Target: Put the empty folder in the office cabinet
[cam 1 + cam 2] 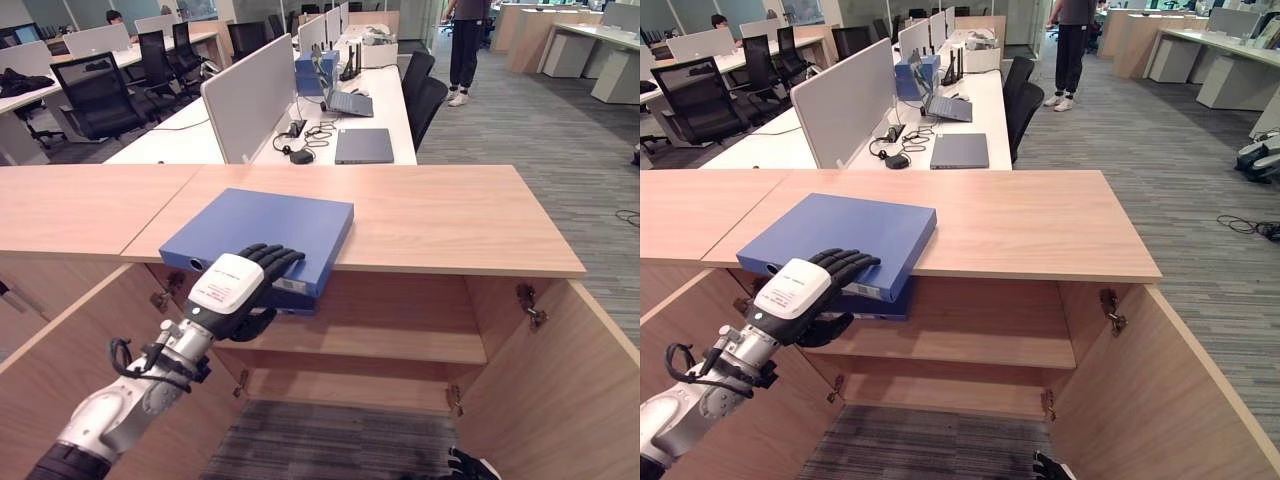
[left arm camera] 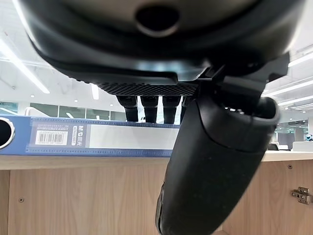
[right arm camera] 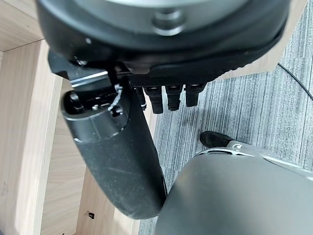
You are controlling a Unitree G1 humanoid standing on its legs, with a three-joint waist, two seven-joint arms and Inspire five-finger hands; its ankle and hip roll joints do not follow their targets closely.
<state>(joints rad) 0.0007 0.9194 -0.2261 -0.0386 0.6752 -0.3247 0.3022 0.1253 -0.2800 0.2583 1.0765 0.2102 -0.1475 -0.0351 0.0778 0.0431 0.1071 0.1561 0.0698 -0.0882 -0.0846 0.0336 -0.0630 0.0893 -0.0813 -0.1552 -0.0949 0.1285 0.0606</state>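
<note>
On the smooth wooden cabinet top (image 1: 440,220), left robot hand (image 1: 235,290) reaches open around flat blue folder (image 1: 265,232)

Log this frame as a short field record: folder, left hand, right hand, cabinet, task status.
folder: blue folder lies flat on the cabinet top, its near corner jutting over the front edge
left hand: left hand is open around that near edge, fingers on top, thumb beneath
right hand: right hand hangs low over the carpet, holding nothing
cabinet: doors open, another blue folder on the shelf
task status: folder not yet inside
</note>
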